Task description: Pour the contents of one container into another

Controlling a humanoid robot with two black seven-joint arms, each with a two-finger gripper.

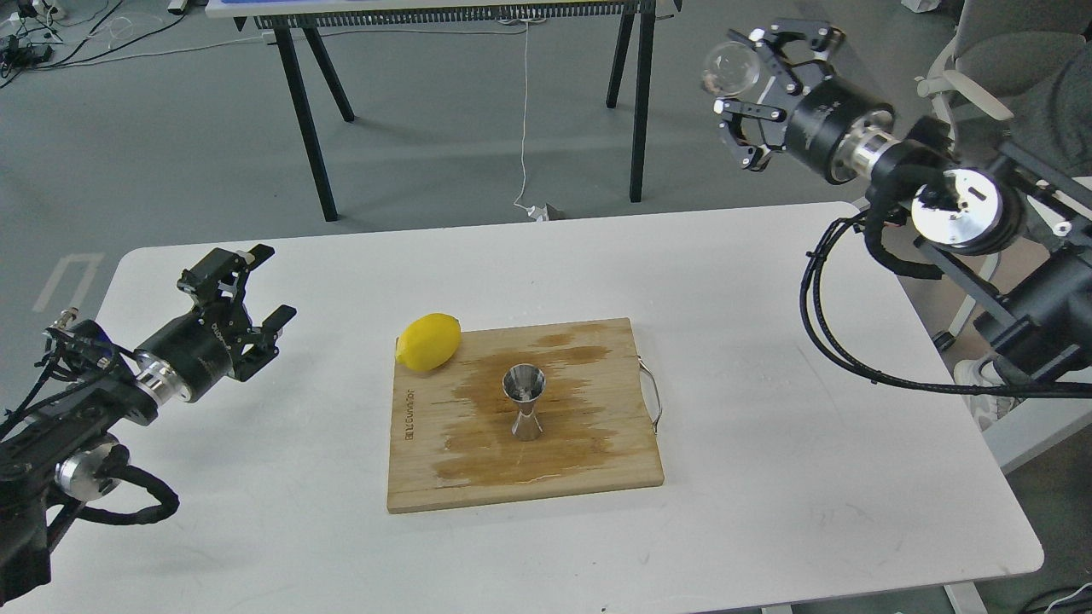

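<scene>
The right claw [751,81] held the small clear glass cup [730,70] high, well away from the shiny steel hourglass jigger [525,402]; next, carry it over. The left claw [249,298] gaped empty.

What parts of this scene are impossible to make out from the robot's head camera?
- Glass cup in the right end effector: whether liquid remains; clear, small.
- Steel jigger: fill level; seen at an angle.
- Cutting board: printed edge text too small.
- Both arms: cut off by the edges.
</scene>
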